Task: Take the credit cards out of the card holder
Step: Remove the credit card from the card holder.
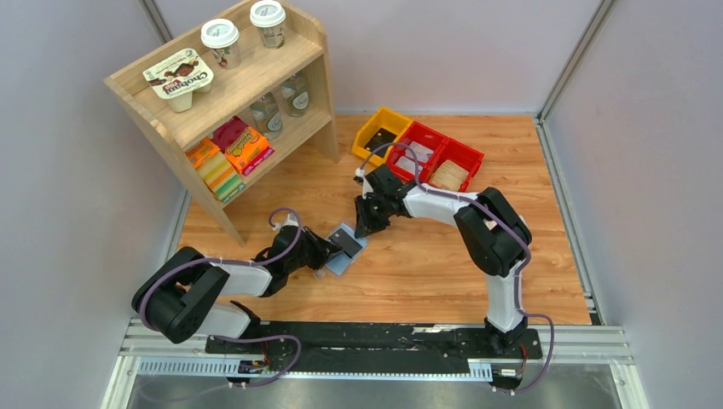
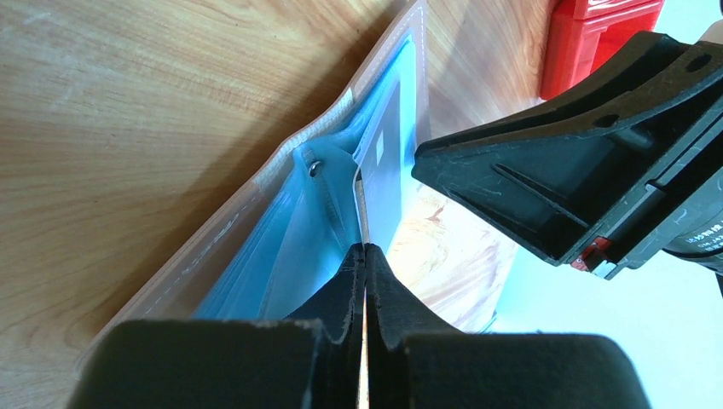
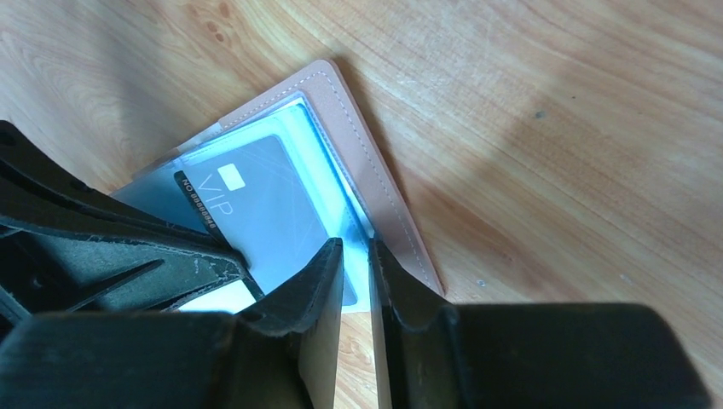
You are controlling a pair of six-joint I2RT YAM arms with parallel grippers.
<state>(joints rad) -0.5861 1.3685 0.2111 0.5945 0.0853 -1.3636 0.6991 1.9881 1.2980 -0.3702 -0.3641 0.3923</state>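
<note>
We see the card holder (image 1: 339, 262) lying open on the wooden table (image 1: 443, 273), a little toward seven o'clock from its middle. The left gripper (image 2: 365, 271) reaches in from eight o'clock and is pinched tight on a thin leaf of the holder. The right gripper (image 3: 355, 260) comes in from one o'clock, its jaws a narrow slit astride the holder's edge. They do not grip anything yet. A grey card (image 3: 264, 204) marked VIP sits in a clear pocket, at ten o'clock from those fingertips. We judge two risks. The right jaws may close on pocket and card together, lifting both. Or the left pinch may slip off the slick plastic, letting the holder drag.
</note>
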